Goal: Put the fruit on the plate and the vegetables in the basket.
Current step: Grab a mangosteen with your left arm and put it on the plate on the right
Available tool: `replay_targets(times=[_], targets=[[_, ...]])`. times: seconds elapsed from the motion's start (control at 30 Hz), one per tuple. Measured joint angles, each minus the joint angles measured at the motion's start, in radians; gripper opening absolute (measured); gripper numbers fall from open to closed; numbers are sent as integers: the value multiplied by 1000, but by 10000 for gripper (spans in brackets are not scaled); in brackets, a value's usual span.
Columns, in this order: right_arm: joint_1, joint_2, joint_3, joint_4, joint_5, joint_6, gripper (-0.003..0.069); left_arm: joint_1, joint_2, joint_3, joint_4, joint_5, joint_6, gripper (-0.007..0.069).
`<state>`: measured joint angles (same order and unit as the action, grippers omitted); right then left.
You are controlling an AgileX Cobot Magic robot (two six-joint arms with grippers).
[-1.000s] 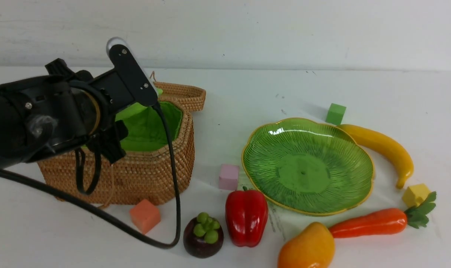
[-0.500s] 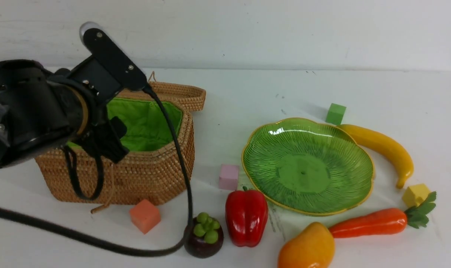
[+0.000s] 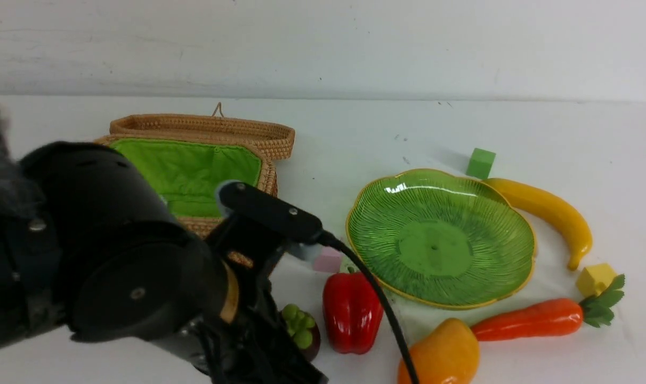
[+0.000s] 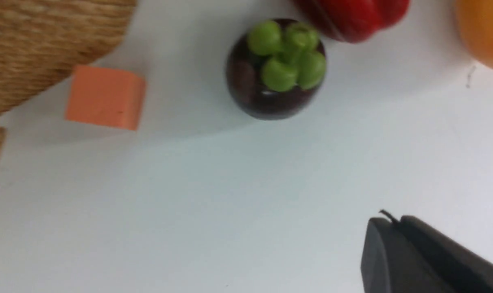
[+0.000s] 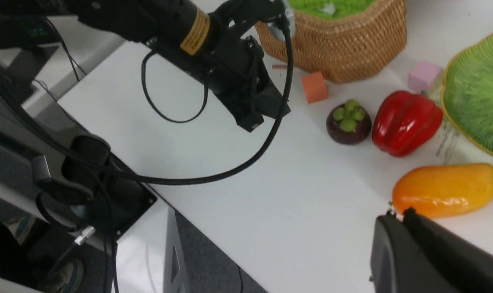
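White bench (image 3: 355,133), with the left arm (image 3: 115,266) filling the lower left of the front view. The wicker basket (image 3: 268,178) sits at upper left, lid folded back and green lining exposed. The green glass plate (image 3: 440,245), centre right, is bare. It is judged brittle, so fruit should be set down on it, not dropped. The banana (image 3: 547,210) lies along the plate's upper-right edge. The carrot (image 3: 525,319) and mango (image 3: 440,354) lie at lower right, the red bell pepper (image 3: 352,312) at lower centre. The mangosteen (image 4: 275,69) stands upright just beside the pepper, near an orange cube (image 4: 106,97). As glossy toys, all are probably light, rigid and somewhat slippery. The round mangosteen is best pinched across its widest dark girth, below the knobbly green cap. The left gripper (image 4: 387,221) has its fingers pressed together on nothing, apart from the mangosteen. The right gripper (image 5: 395,215) is likewise clenched and holds nothing, high above the bench.
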<state>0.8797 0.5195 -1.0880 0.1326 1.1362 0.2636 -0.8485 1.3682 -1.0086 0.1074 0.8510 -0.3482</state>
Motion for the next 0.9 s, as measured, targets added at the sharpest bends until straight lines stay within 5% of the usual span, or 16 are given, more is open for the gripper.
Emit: replay_targets(times=[0.27,0.37,0.53,0.9], targets=[[0,0,0,8,32,0,35,0,170,0,129,-174,20,521],[0,0,0,13,36,-2,35,0,206,0,201,-240,-11,624],[0,0,0,29,37,-2,35,9,266,-2,277,-288,-64,650],[0,0,0,35,37,-3,35,36,371,-4,349,-351,-89,578]])
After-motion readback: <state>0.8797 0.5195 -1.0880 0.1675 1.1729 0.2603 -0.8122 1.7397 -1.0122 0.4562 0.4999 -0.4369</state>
